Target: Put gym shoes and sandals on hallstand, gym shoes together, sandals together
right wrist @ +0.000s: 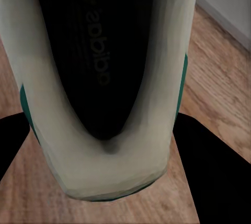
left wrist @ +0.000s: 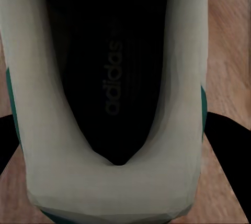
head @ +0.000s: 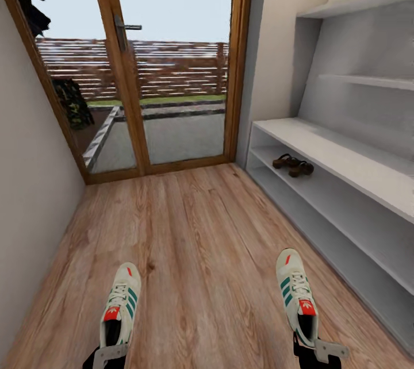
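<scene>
A: How far along?
B: Both brown leather sandals [head: 293, 165] sit together on the pale grey hallstand's [head: 345, 156] shelf.
A: And the sneakers?
B: Each tool (left [head: 109, 353], right [head: 322, 352]) is clamped on a cream-white green-striped gym shoe (left [head: 119, 306], right [head: 297, 294]), not yet racked.

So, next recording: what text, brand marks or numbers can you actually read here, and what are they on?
"adidas": insole of the shoe in the left hand, left wrist view.
"adidas": insole of the shoe in the right hand, right wrist view, mirror-reversed, first letters in shadow.
Red tongue labels in the head view: too small to read.
No numbers or signs.
</scene>
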Robot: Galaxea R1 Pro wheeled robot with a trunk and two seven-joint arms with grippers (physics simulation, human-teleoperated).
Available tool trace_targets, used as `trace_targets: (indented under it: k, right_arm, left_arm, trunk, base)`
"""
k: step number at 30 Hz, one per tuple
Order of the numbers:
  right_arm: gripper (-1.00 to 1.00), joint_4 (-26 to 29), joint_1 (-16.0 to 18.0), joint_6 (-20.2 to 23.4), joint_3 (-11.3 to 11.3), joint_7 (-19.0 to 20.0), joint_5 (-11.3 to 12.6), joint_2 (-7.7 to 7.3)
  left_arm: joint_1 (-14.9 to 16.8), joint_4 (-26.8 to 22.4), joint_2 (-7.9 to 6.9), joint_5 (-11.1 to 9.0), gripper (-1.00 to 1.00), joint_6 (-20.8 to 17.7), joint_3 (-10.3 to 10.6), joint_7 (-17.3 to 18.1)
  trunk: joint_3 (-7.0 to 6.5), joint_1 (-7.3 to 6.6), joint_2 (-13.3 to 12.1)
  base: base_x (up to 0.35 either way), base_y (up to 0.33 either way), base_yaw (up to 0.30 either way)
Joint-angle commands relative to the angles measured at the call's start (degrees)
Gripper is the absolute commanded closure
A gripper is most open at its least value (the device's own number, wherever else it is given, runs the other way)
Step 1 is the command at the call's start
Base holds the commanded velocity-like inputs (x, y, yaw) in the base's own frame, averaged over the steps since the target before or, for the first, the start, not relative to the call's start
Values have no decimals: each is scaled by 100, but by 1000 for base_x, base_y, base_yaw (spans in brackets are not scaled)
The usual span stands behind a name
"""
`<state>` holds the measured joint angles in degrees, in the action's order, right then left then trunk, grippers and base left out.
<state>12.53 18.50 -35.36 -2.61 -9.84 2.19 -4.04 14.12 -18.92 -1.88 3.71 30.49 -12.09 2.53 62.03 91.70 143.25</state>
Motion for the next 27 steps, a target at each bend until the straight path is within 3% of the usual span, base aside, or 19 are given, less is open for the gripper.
trace_targets:
  k: [1, 13, 23, 27]
  right_arm:
    - [100, -5, 5, -23, -11, 18, 19, 1]
    - [100, -5, 5, -23, -11, 18, 18, 2]
    - [100, -5, 5, -23, -11, 15, 18, 6]
    - [100, -7, 5, -23, -11, 17, 18, 4]
  left_arm:
    - [3, 3, 4, 37, 100, 18, -48, 29]
    - [3, 3, 3, 42, 100, 18, -48, 29]
    - [3, 3, 0, 42, 100, 18, -48, 29]
    - [3, 3, -4, 42, 100, 23, -48, 29]
  trunk:
    - [5, 2, 2]
    - [5, 2, 2]
    - [5, 2, 2]
    - [5, 2, 2]
  base:
    - [320, 145, -264]
    - [316, 134, -264]
    - [323, 14, -264]
    - [110, 1, -264]
